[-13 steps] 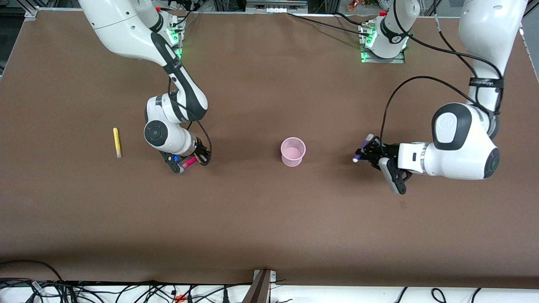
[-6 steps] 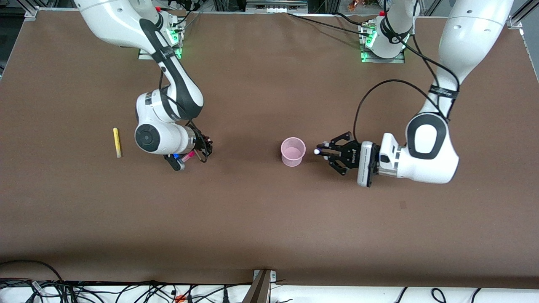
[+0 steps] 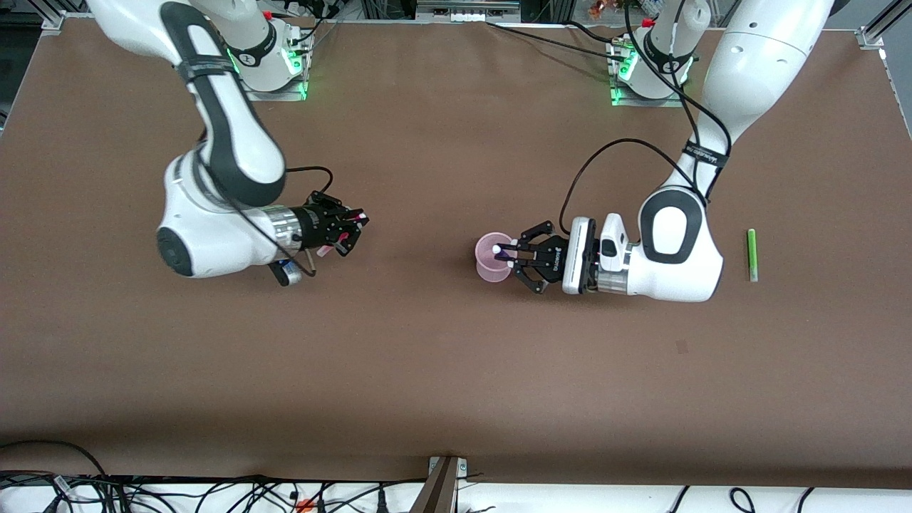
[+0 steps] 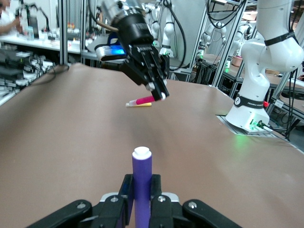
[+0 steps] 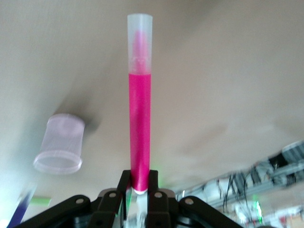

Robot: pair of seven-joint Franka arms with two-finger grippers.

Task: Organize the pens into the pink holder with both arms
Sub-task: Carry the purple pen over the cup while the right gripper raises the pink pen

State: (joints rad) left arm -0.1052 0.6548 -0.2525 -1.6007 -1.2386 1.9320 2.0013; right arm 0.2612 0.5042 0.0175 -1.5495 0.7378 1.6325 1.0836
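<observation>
Robotics lab: aluminium-frame rigs (image 4: 66,28), spare white jointed robot arm (image 4: 266,61), tangled black cables (image 3: 214,495) along brown table (image 3: 427,370).

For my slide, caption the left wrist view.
Left gripper holds purple pen upright; right gripper carries magenta pen.

The bench (image 3: 442,370) is covered in a matt brown, cloth-like sheet with a faintly rough look. The pink holder (image 3: 491,265) is seen to be thin translucent plastic with a smooth, slightly glossy wall. The magenta pen (image 5: 139,128) is smooth glossy plastic under a clear frosted cap; the purple pen (image 4: 142,190) is matt plastic with a white end. The arms' shells (image 3: 677,249) are finished in glossy white plastic, and the left gripper (image 3: 514,254) and right gripper (image 3: 354,229) in matt black.
</observation>
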